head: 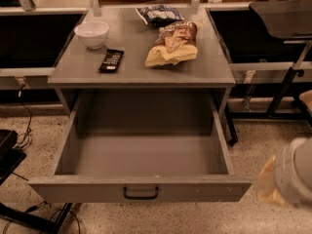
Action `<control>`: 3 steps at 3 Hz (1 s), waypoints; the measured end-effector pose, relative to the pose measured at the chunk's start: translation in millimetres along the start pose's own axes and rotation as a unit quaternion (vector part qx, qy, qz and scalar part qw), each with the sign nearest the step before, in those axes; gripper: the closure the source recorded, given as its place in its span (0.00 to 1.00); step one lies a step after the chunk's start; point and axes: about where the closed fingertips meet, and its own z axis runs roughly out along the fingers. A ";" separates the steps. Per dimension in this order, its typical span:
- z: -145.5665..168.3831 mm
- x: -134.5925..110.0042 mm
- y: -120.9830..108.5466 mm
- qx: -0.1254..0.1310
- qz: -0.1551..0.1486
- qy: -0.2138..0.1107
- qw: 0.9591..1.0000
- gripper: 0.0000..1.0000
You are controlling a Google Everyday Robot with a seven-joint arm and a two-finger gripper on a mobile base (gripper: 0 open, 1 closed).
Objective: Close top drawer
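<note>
The top drawer point(141, 189) is a wide, deep grey drawer, pulled far out of the grey cabinet towards me and empty inside. Its small black bar handle point(141, 193) sits centred on the front panel at the bottom of the view. My gripper point(287, 179) shows as a blurred pale grey and cream shape at the lower right edge. It is to the right of the drawer's front right corner and apart from it, holding nothing that I can see.
On the cabinet top point(141, 72) lie a white bowl point(92, 33), a black bar-shaped pack point(111, 60), a brown chip bag point(171, 44) and a dark bag point(158, 14). A black table on a stand point(285, 18) is at the right. Black gear and cables point(7, 152) are on the floor at the left.
</note>
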 end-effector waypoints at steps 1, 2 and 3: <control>71.4 33.3 48.5 -0.042 0.011 -0.013 0.999 1.00; 71.4 33.2 48.4 -0.042 0.011 -0.013 0.999 1.00; 108.8 26.7 65.6 -0.058 0.005 -0.025 0.998 1.00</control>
